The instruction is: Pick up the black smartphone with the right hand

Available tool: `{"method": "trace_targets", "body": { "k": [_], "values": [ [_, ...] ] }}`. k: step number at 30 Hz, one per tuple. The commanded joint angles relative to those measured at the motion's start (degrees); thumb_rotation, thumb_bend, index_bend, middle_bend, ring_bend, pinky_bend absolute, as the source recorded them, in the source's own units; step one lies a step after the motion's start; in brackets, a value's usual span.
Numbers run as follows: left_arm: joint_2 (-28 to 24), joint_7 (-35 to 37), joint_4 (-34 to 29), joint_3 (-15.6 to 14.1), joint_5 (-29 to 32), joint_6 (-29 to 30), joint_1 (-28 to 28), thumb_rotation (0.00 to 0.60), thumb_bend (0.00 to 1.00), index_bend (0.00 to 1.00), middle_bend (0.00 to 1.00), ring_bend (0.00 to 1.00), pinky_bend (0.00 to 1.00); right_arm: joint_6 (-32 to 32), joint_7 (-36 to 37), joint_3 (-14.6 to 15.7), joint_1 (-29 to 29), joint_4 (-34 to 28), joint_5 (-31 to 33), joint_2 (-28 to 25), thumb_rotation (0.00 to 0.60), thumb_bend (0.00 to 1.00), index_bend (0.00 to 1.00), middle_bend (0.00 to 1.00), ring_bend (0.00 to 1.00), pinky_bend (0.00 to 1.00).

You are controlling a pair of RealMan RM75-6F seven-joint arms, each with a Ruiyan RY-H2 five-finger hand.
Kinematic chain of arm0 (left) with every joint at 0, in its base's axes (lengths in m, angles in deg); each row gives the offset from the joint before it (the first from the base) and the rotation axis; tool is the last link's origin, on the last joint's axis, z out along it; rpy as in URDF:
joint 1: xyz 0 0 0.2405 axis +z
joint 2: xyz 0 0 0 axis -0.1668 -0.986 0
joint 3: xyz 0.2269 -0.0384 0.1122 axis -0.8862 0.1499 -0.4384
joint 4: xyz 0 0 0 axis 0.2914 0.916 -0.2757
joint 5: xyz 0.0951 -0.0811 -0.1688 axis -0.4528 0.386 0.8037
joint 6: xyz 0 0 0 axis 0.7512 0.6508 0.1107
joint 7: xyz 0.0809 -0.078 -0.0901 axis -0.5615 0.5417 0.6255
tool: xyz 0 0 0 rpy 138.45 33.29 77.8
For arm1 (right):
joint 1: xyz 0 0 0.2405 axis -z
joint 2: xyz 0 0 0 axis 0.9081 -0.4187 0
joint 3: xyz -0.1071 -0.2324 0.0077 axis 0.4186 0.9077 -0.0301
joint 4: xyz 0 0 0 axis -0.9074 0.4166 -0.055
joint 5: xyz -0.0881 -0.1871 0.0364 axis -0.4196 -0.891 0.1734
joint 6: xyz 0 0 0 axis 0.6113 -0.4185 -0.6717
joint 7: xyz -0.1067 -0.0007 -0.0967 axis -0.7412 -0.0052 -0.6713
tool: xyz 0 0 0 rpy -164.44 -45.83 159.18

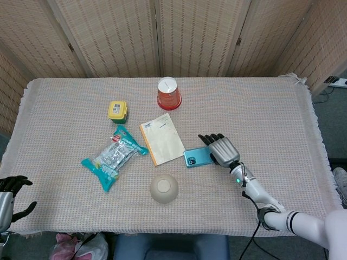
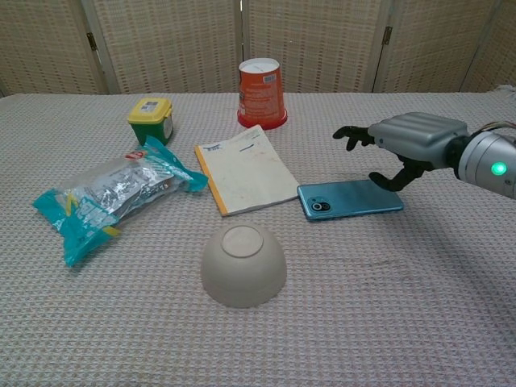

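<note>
Beside the notebook [image 2: 248,170], just to its right, the phone [image 2: 350,199] lies flat on the table [image 2: 419,306] with its teal back and camera up. Over the phone's far end, the right hand [image 2: 403,145] is spread wide and holds nothing. Near the phone stands an upturned bowl [image 2: 243,264]. Left hand [image 1: 10,197] sits far off at the table edge, fingers apart.
</note>
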Motion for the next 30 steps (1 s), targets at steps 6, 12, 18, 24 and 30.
{"method": "trace_targets", "body": {
  "k": [6, 12, 18, 24, 30],
  "values": [
    [0.3, 0.1, 0.1, 0.4, -0.9, 0.4, -0.5, 0.600, 0.20, 0.41, 0.33, 0.27, 0.26, -10.5, -5.7, 2.0, 6.1, -12.1, -1.7, -9.4, 0.600, 0.46, 0.01, 0.17, 0.15, 0.22],
    [1.1, -0.3, 0.3, 1.0, -1.6, 0.4, -1.3, 0.600, 0.20, 0.41, 0.33, 0.27, 0.26, -20.1, -5.3, 5.8, 13.4, -19.2, -6.1, -17.2, 0.600, 0.43, 0.03, 0.21, 0.15, 0.22],
    [2.4, -1.8, -0.2, 1.1, -2.4, 0.1, -2.1, 0.600, 0.20, 0.41, 0.33, 0.27, 0.26, -30.8, -1.4, 9.5, 21.4, -19.3, -11.0, -20.8, 0.600, 0.24, 0.06, 0.22, 0.15, 0.22],
    [3.4, -4.4, -1.5, 0.5, -3.4, -1.5, -3.0, 0.600, 0.20, 0.41, 0.33, 0.27, 0.26, -39.5, 2.8, 11.8, 28.8, -18.1, -13.6, -21.3, 0.600, 0.16, 0.08, 0.23, 0.15, 0.22],
    [4.1, -6.9, -2.4, 0.3, -3.1, -2.5, -3.5, 0.600, 0.20, 0.41, 0.33, 0.27, 0.26, -43.3, 7.7, 13.1, 34.1, -17.3, -13.7, -20.9, 0.600, 0.16, 0.09, 0.23, 0.15, 0.22]
  ]
}}
